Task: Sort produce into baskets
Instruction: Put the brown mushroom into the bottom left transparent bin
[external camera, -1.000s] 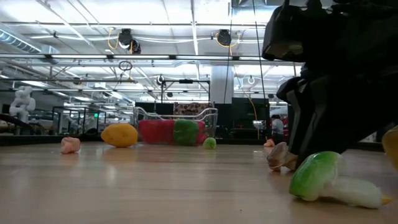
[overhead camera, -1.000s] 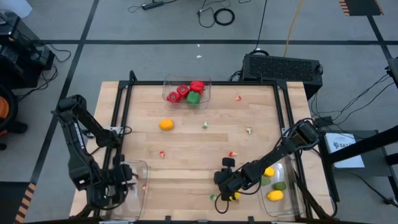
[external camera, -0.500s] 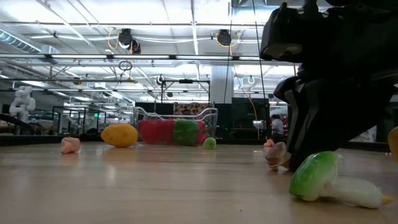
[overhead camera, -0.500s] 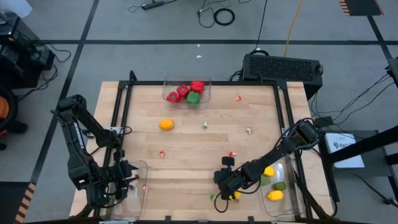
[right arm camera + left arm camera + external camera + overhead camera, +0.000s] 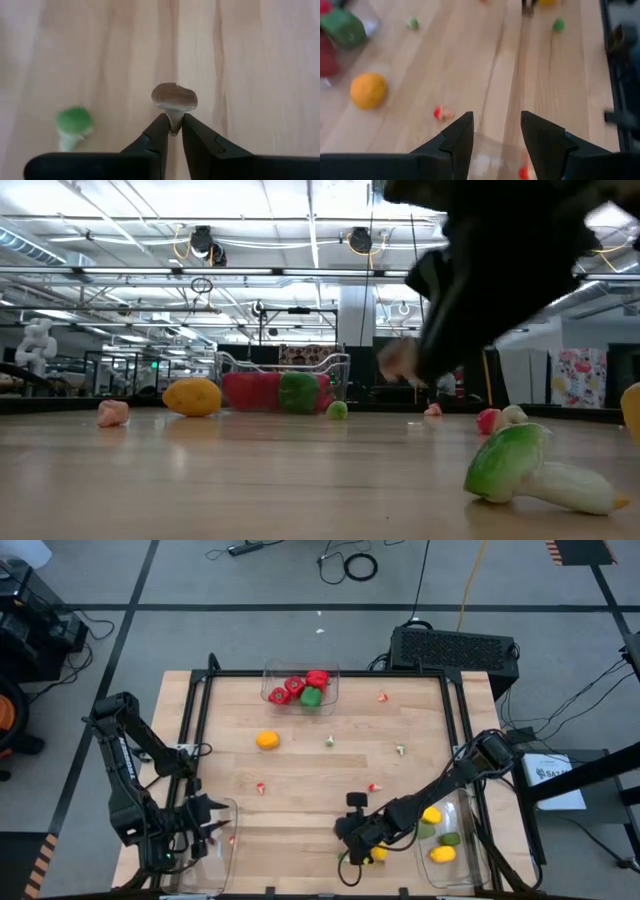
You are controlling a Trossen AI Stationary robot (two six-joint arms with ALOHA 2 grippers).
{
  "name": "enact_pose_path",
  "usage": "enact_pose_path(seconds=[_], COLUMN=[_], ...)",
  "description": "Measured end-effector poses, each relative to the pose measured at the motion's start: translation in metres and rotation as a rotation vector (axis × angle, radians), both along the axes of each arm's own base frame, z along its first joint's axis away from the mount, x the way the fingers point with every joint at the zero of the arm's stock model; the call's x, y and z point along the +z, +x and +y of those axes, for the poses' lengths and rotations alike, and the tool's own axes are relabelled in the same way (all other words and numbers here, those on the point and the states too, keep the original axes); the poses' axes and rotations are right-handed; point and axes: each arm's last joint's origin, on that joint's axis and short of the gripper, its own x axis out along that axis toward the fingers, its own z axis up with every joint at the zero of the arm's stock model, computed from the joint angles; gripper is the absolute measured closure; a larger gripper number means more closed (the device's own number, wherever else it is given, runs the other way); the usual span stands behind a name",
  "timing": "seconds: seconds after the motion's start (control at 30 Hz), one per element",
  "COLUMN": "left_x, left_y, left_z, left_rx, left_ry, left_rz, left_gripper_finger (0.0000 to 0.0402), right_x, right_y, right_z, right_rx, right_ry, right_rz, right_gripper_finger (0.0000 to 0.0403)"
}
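A small brown-capped mushroom [image 5: 174, 100] is pinched by its pale stem between the fingers of the right pincer [image 5: 172, 131], which hangs above the desk [image 5: 310, 770] near its front edge, well left of the right bin [image 5: 448, 840]. A green-and-white bit [image 5: 72, 126] lies on the wood close to the mushroom, apart from the pincer. The right bin sits at the front right corner and holds lemons [image 5: 441, 853] and a lime [image 5: 450, 838].

From that bin across the front edge, the left bin [image 5: 216, 835] sits at the front left corner, with the left pincer [image 5: 496, 131] above it, its fingers spread and holding nothing. A third bin [image 5: 300, 686] stands at the far edge, well apart from the right bin, with red peppers [image 5: 292, 686] and a green one [image 5: 311, 697] inside.

An orange [image 5: 267, 740] and a few tiny bits lie scattered on the middle boards, well apart, leaving wide bare wood between the three bins.
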Motion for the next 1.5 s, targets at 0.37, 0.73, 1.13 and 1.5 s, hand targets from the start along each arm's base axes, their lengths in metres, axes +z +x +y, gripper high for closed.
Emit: enact_pose_path(seconds=[0.37,0.73,1.13,1.5], left_x=[0.011,0.016,0.006,0.016], left_y=[0.02,0.026,0.035,0.045], left_z=[-0.005,-0.002,0.001,-0.013], left_rx=[0.009,0.036,0.09,0.086], left_ry=[0.117,0.155,0.191,0.253], left_rz=[-0.308,-0.347,-0.409,-0.545], left_gripper_finger=[0.0231,0.0231,0.0189,0.016], right_x=[0.084,0.132,0.143,0.153], right_y=[0.054,0.092,0.098,0.099], right_z=[-0.014,-0.051,-0.051,-0.05], right_rx=[0.095,0.043,0.179,0.249], right_ry=[-0.163,-0.211,-0.087,-0.053], right_rz=[-0.282,-0.632,-0.751,-0.857], right_gripper_finger=[0.0356,0.0356,0.0356,0.0356])
